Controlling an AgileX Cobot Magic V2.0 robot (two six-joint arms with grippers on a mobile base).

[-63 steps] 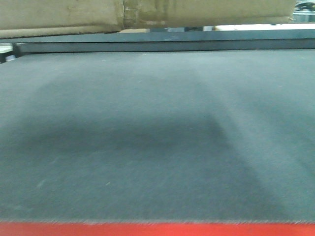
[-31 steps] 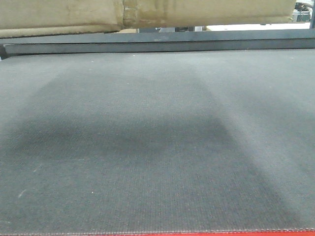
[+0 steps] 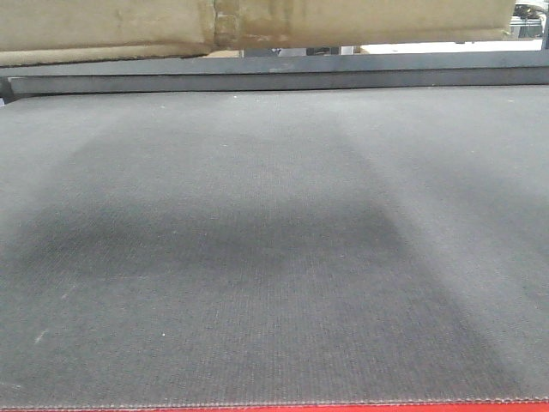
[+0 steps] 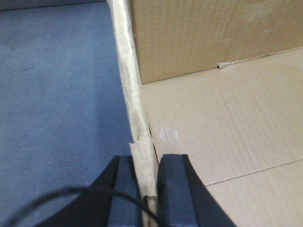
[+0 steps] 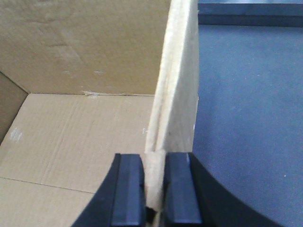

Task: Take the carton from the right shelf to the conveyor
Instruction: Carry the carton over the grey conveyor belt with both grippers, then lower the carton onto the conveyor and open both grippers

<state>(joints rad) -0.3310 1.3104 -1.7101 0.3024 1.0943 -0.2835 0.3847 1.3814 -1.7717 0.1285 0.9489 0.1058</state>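
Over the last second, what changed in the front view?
The red front edge of the conveyor slid down to a thin sliver at the frame's bottom, so the conveyor now fills nearly the whole frame. The carton stayed along the top edge.

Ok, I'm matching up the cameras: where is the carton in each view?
Front: the carton is a strip along the top edge.
Left wrist: it fills the right side, wall pinched in the left claw.
Right wrist: it fills the left side, wall pinched in the right claw.
Shared landmark: the grey belt, in all three.
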